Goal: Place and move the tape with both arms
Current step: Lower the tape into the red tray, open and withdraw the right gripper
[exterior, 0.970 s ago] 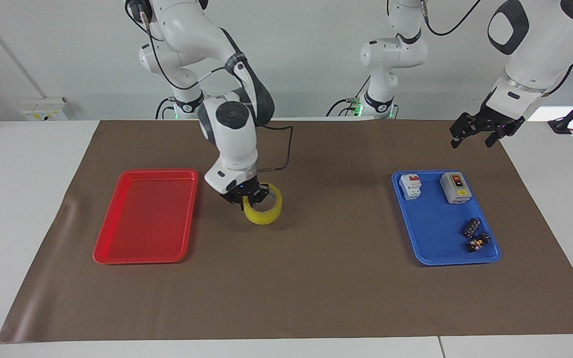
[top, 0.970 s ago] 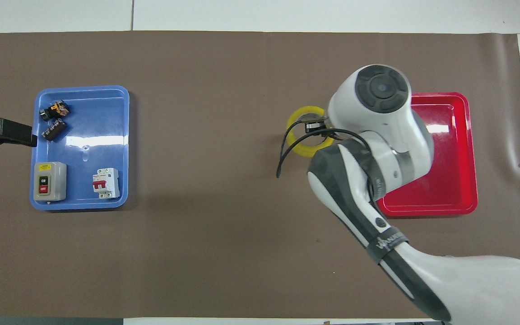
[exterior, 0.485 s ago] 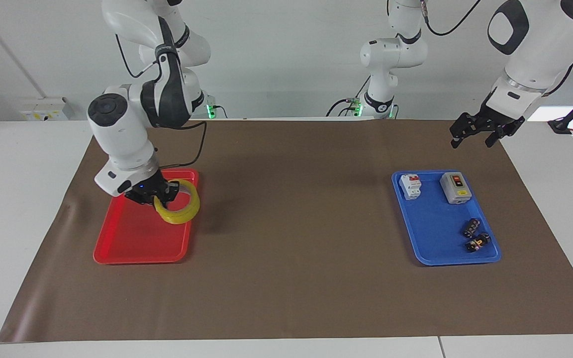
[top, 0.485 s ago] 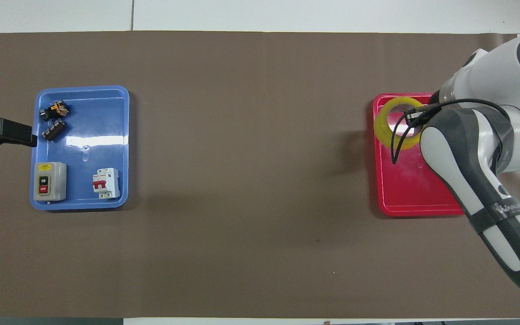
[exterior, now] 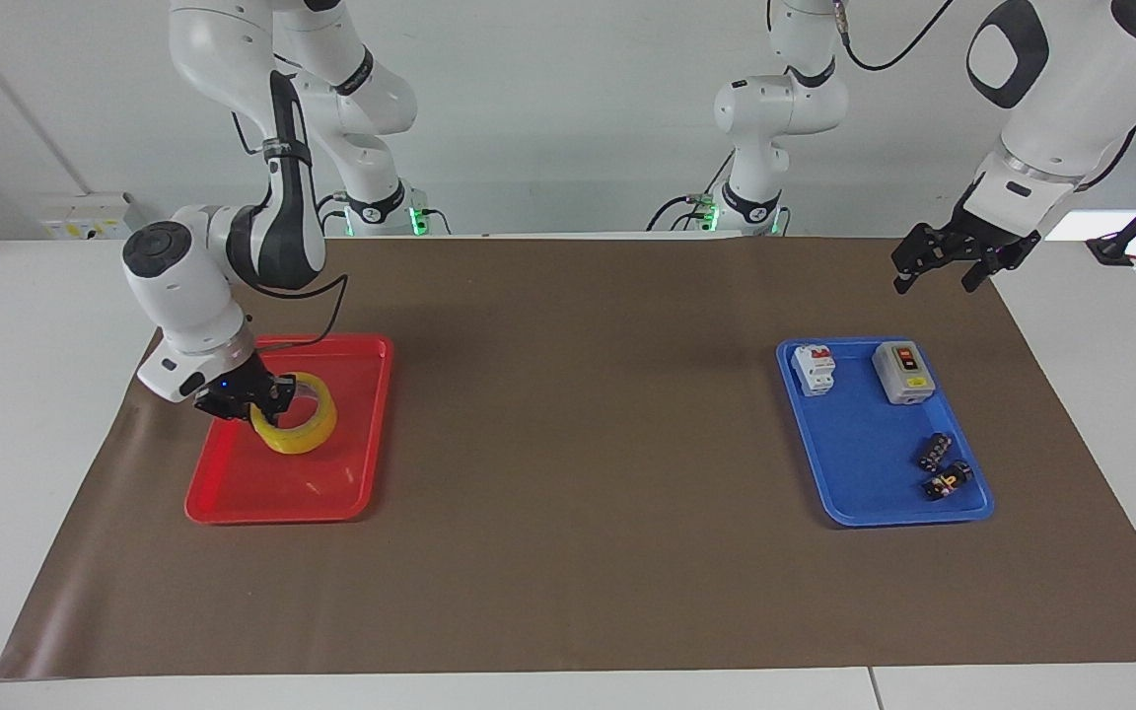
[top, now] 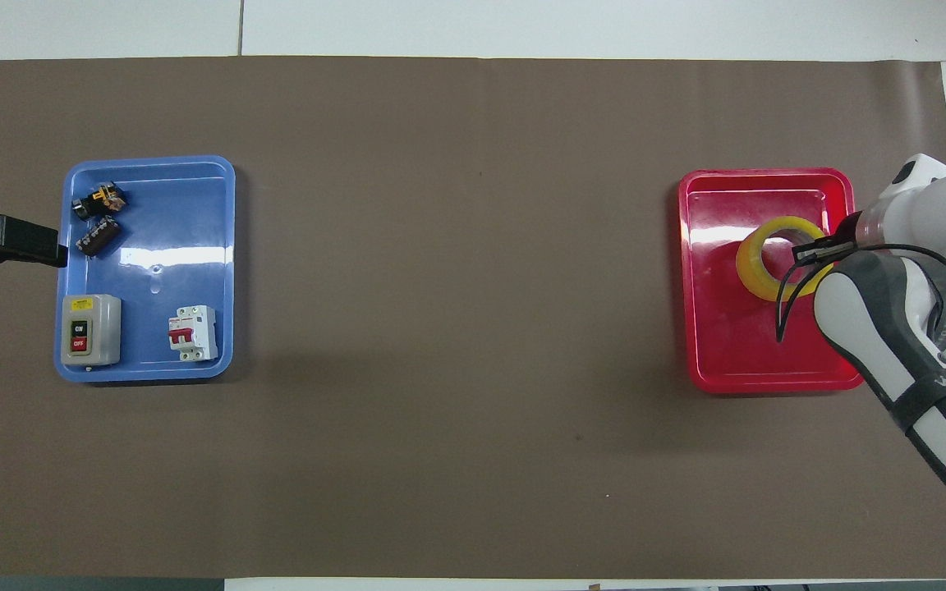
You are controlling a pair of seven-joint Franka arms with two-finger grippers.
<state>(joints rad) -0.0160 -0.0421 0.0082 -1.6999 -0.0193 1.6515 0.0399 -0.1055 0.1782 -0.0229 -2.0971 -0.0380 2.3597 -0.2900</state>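
The yellow tape roll (exterior: 300, 430) is in my right gripper (exterior: 267, 397), which is shut on the ring's wall. It hangs low over the middle of the red tray (exterior: 282, 498), tilted a little; I cannot tell whether it touches the tray floor. In the overhead view the tape (top: 760, 264) lies within the red tray (top: 760, 361), with the right gripper (top: 811, 251) on the side of the ring away from the table's middle. My left gripper (exterior: 951, 264) is open and empty. It waits in the air over the mat beside the blue tray (exterior: 859, 473), and also shows in the overhead view (top: 5, 243).
The blue tray (top: 153, 275) holds a grey switch box (exterior: 903, 373), a white circuit breaker (exterior: 814, 369) and small black connectors (exterior: 941, 465). A brown mat (exterior: 578, 444) covers the table between the two trays.
My right arm has carried the tape from the mat's middle toward its own end of the table, over the red tray's rim and down to the tray's middle. The left arm has not moved.
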